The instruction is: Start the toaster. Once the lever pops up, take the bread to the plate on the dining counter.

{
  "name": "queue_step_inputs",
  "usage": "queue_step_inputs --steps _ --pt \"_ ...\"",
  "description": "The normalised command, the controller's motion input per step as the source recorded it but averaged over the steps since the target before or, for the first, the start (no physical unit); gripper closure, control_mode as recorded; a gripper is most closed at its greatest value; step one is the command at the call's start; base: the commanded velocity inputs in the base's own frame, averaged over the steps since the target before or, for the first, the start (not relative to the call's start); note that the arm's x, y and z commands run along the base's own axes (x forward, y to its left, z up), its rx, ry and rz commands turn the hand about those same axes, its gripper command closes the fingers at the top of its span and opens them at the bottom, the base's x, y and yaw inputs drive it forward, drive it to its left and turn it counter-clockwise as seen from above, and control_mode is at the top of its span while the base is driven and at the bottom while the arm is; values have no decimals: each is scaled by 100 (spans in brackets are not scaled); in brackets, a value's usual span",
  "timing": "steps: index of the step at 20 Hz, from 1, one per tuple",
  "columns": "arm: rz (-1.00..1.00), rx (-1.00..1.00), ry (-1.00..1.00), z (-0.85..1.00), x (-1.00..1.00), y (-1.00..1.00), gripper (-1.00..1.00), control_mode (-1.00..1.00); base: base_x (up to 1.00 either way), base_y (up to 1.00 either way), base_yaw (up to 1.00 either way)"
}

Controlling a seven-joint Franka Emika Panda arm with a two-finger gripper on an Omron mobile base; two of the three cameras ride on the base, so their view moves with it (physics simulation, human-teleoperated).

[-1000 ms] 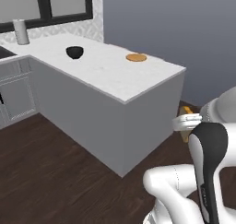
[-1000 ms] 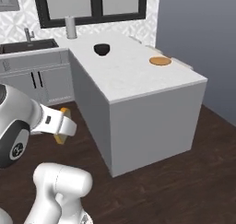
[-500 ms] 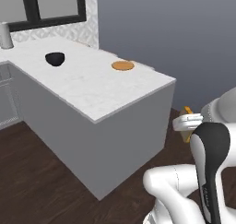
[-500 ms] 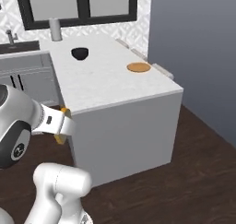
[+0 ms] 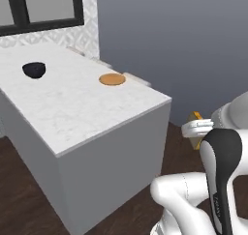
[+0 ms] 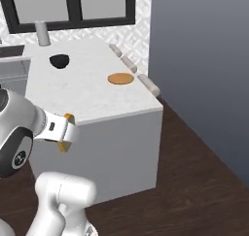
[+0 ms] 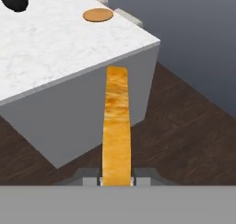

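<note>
Orange-yellow bread (image 7: 115, 126), edge-on and clamped between the closed fingertips of the gripper (image 7: 116, 178), held in the air off the near corner of the dining counter (image 7: 55, 57), above dark wood floor (image 7: 184, 126). Tan plate (image 7: 97, 14) lying flat near the counter's far edge, well apart from the slice. Small black bowl (image 7: 14, 1) farther along the marble top. Grey wall (image 5: 184, 36) behind.

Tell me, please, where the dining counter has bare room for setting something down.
The dining counter is mostly bare: the broad near stretch below the plate and black bowl, plus the gap between them. Only the spots under the plate and bowl are occupied.
</note>
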Motion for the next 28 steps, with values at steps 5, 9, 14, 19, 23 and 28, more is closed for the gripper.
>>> queue_step_inputs --steps 5,9,14,19,23,28 --pt "0 0 0 0 0 0 100 100 100 -100 16" --pt "0 0 0 0 0 0 100 100 100 -100 17" --pt "0 0 0 0 0 0 100 100 100 -100 19" --pt "0 0 0 0 0 0 100 100 76 -100 32" --pt "0 0 0 0 0 0 100 100 70 -99 39" --pt "0 0 0 0 0 0 100 100 64 -100 39"
